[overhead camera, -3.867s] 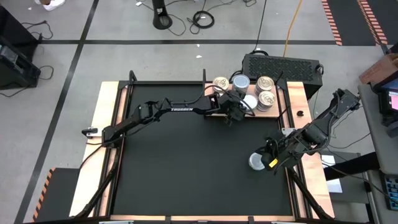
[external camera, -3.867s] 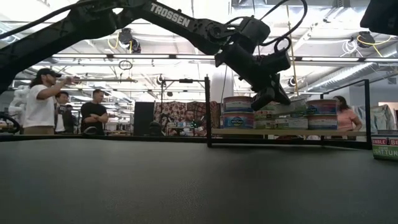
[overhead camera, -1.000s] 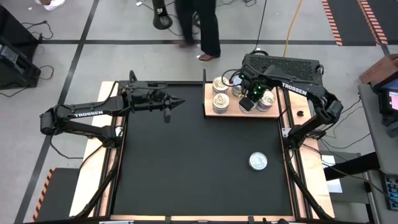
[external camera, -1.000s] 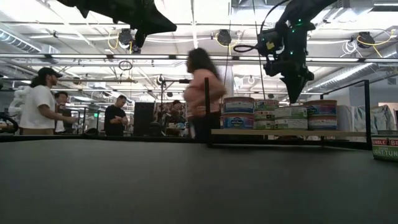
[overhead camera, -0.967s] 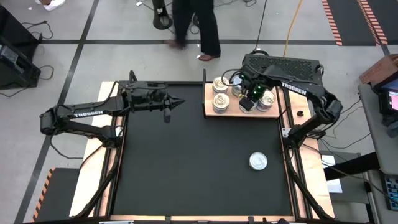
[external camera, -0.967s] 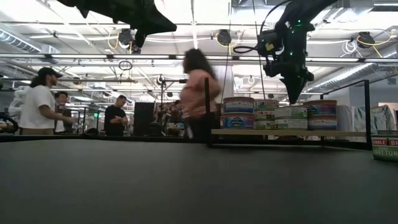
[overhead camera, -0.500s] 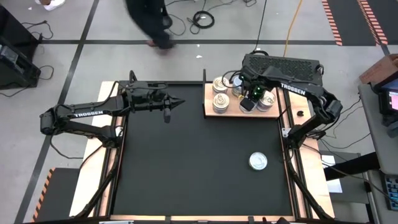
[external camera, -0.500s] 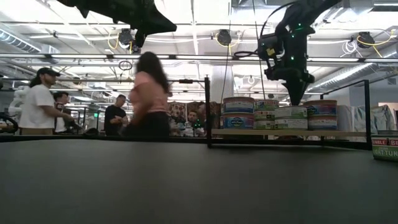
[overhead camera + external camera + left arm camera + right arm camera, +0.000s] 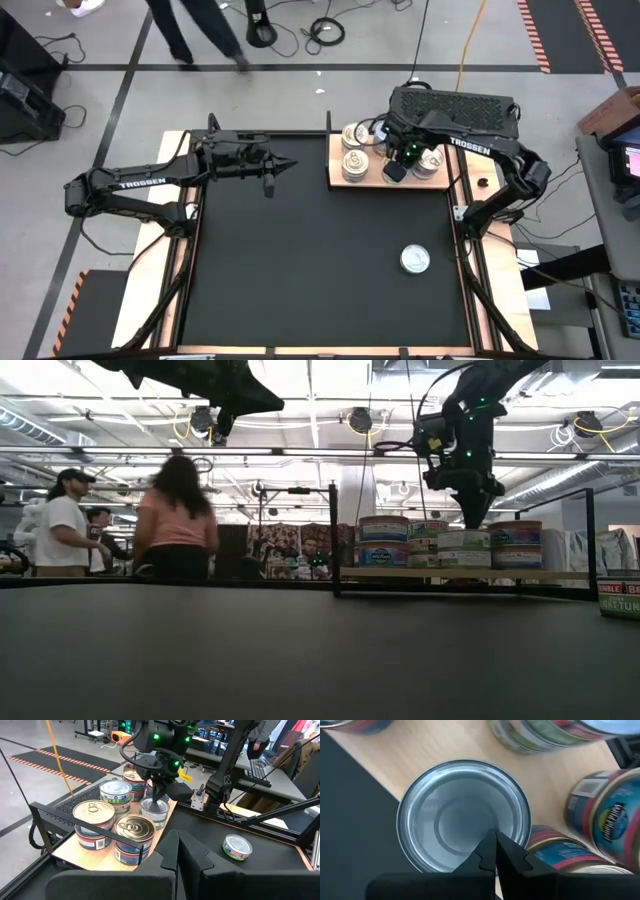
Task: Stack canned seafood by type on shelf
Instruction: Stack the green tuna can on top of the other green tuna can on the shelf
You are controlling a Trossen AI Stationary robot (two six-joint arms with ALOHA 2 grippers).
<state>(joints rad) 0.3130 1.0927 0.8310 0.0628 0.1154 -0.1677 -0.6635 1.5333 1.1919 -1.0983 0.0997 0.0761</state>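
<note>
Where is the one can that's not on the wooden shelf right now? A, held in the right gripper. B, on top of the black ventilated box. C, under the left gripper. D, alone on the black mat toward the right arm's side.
D: a single can lies alone on the black mat, apart from the shelf, while the shut right gripper hangs over the shelf's cans.

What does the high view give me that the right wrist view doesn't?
High only: the lone tin out on the black mat, the waiting left gripper, and the whole shelf with its stacks. Right wrist only: the silver tin filling the view, the shut right gripper right over its top. Both: the shelf's wood and neighbouring tins.
</note>
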